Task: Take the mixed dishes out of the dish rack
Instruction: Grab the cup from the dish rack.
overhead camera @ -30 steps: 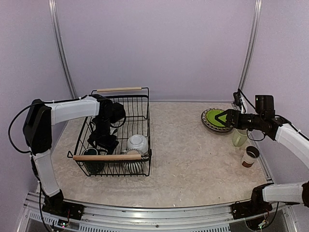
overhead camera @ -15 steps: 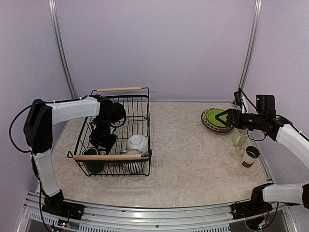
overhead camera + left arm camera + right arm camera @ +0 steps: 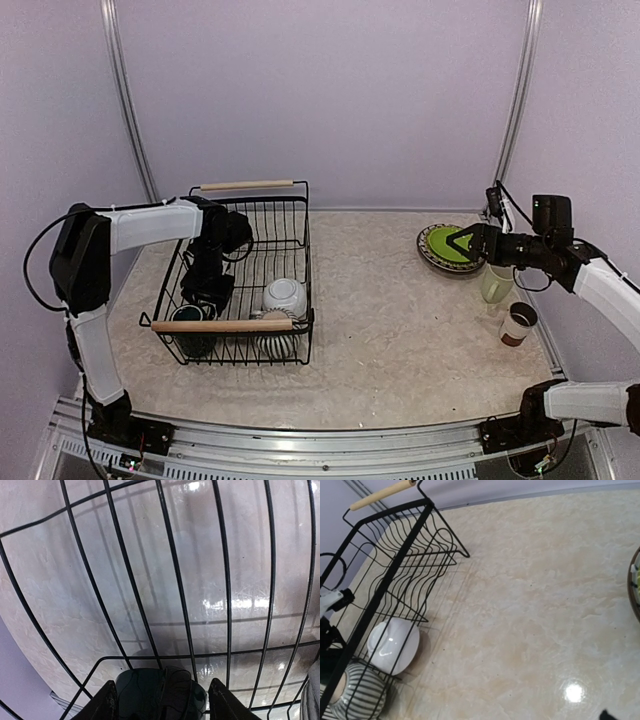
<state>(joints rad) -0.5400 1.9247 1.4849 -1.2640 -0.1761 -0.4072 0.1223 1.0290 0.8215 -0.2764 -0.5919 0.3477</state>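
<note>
The dish rack (image 3: 296, 215), a black wire basket with wooden handles, stands at the left. My left gripper (image 3: 204, 292) reaches down into it, closing on the dark teal mug (image 3: 159, 694), a finger on each side; the rack's wires (image 3: 170, 555) fill that wrist view. A white bowl (image 3: 284, 295) (image 3: 392, 645) and a striped dish (image 3: 275, 344) (image 3: 357, 698) sit at the rack's front right. My right gripper (image 3: 465, 243) hangs open over the lime-green plate (image 3: 443, 248) at the far right. Its fingers barely show in the right wrist view.
A pale green mug (image 3: 495, 284) and a brown-and-white cup (image 3: 518, 324) stand on the table near the right arm. The lime-green plate lies on a dark-rimmed plate. The rack's near wooden handle (image 3: 222, 325) crosses just in front of my left gripper.
My left gripper narrowed onto the dark teal mug and shifted slightly left inside the rack. The right arm barely moved.
</note>
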